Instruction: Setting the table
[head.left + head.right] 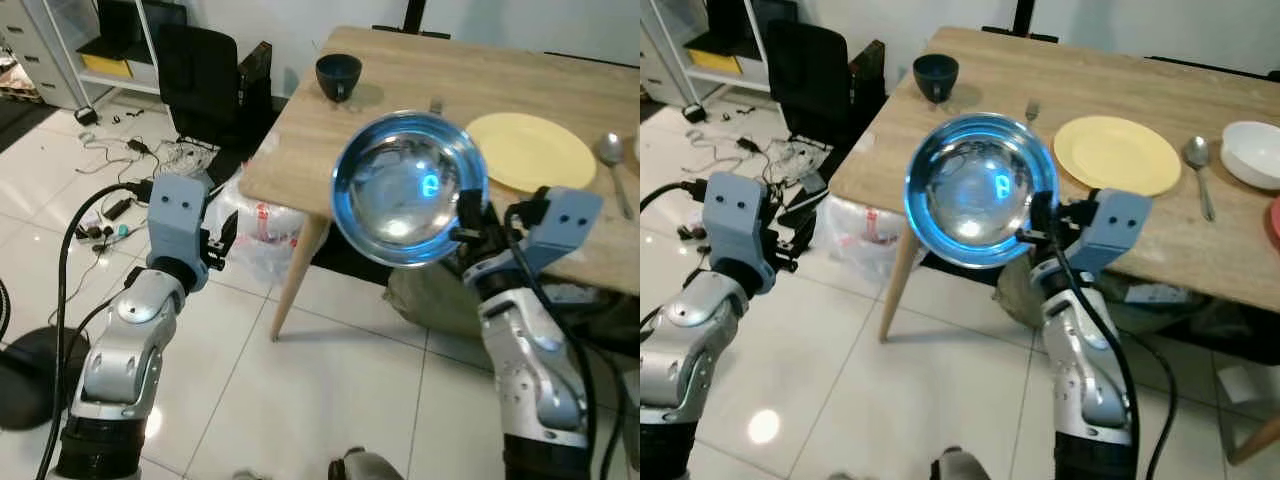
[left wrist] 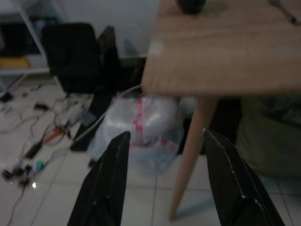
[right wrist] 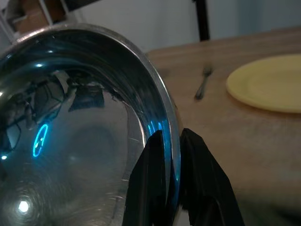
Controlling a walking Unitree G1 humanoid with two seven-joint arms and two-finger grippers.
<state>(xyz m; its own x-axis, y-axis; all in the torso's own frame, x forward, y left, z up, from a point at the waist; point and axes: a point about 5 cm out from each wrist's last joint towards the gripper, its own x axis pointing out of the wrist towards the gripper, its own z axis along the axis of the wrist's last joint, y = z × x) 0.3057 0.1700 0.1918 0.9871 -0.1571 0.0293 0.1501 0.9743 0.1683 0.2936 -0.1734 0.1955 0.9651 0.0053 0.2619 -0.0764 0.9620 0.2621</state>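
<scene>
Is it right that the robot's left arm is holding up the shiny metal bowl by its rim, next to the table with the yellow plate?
Not quite. The right gripper pinches the metal bowl by its rim, as the right wrist view shows. The left gripper is open. The yellow plate does lie on the table.

Head stereo pair: looks forward and down from above onto the table (image 1: 400, 70) corner and the tiled floor (image 1: 300, 380), both arms in frame. The two eyes share the same scene, slightly offset; the right eye reaches further along the table. Left wrist camera: just above tabletop level, faces along its fingers (image 2: 108, 183) towards the table leg (image 2: 190, 150). Right wrist camera: very close behind the bowl (image 3: 80, 127) rim, facing across the tabletop to the plate (image 3: 265, 82).
</scene>
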